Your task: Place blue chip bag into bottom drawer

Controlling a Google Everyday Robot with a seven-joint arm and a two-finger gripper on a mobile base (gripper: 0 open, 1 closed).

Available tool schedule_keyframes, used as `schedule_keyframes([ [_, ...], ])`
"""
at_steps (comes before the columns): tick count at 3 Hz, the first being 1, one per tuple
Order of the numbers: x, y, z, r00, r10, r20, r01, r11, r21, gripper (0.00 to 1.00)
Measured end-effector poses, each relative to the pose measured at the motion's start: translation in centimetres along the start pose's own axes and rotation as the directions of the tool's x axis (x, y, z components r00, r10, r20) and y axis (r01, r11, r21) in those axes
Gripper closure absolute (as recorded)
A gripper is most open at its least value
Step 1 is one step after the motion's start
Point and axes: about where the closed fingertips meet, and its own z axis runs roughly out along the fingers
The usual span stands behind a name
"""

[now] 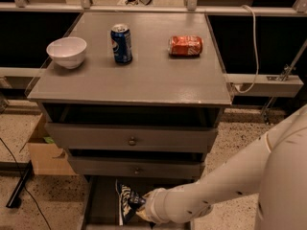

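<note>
At the bottom center of the frame, the claw (139, 204) is clamped on the blue chip bag (124, 197), upright over the open bottom drawer (100, 206). Placing is in hand; next, I think, it must lower and release.

Pepsi logo on blue can (121, 43)

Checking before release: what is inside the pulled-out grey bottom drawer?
The crinkly navy foil chip bag is upright over the shallow grey bottom drawer, the robot's hand against it. Bare drawer floor shows to the bag's left; the bag, hand and white arm hide the rest.
</note>
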Motion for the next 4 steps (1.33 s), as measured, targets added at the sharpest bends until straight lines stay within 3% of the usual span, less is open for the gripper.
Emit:
schedule_keyframes([
  [1,0.0,0.0,0.0,1.000,0.000,0.000,0.000,1.0000,0.000,1.00],
  [4,1.8,1.3,6.7,0.998,0.048,-0.052,-0.051,0.9965,-0.066,1.00],
])
